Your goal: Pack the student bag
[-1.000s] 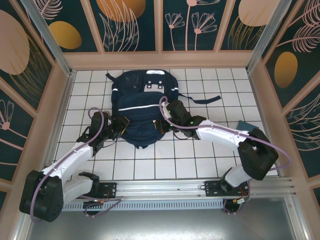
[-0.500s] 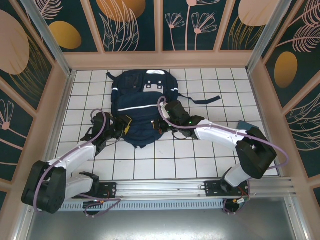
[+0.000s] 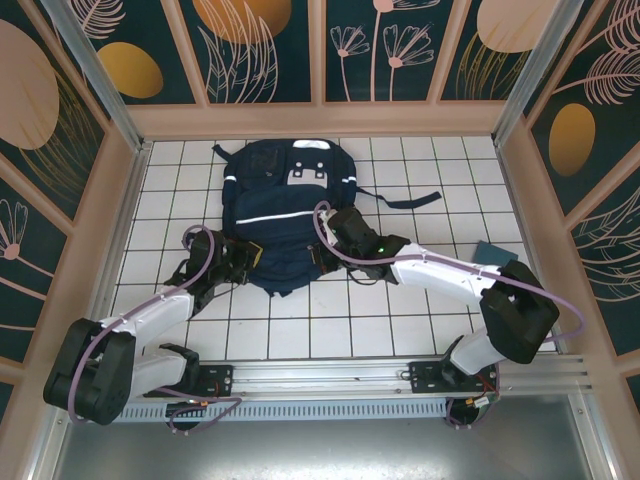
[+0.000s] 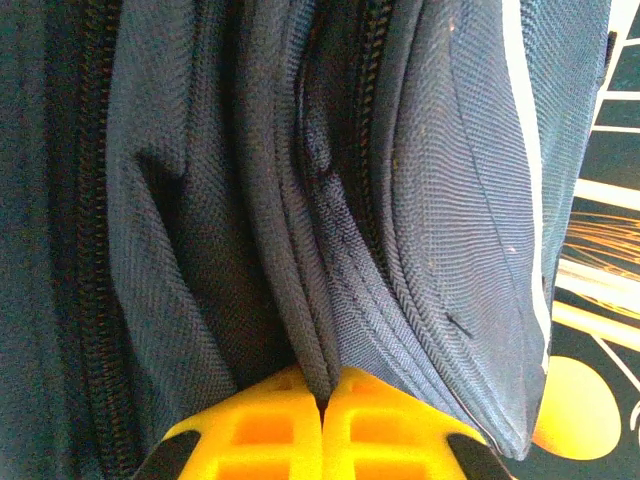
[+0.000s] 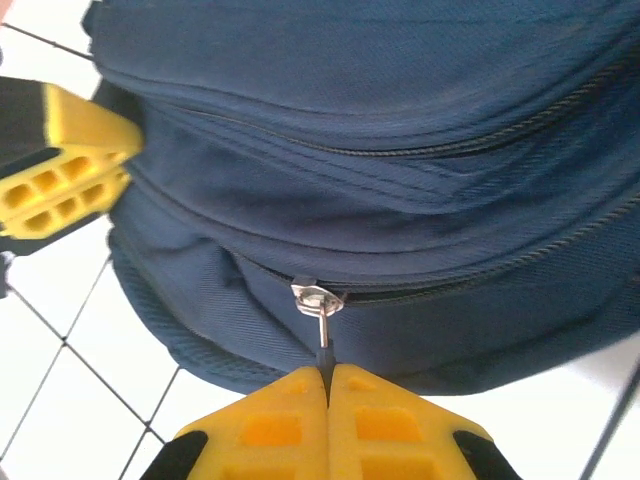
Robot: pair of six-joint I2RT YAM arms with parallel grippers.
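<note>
1. The student bag [image 3: 285, 210] lies flat on the white tiled table [image 3: 400, 320], in the upper middle of the overhead view. Its striped front faces up and its lower end points toward the bottom of the frame.
2. The zips that show on it run closed, so what is inside cannot be told.
3. The left pincer [image 3: 248, 255] sits at the bag's lower left edge. In the left wrist view its yellow fingers [image 4: 260, 430] are pressed together, with a fold of the bag's navy cloth nipped between their tips.
4. The right pincer [image 3: 322, 255] sits at the bag's lower right edge. In the right wrist view it is closed tight on the thin tab of the metal zip pull [image 5: 318, 305], which hangs from a zip running across the bag's lower end.
5. In that same view the left pincer shows at the upper left, against the bag's side.
6. A small teal flat thing [image 3: 492, 250] lies on the tiles at the right of the overhead view, well apart from the bag.
</note>
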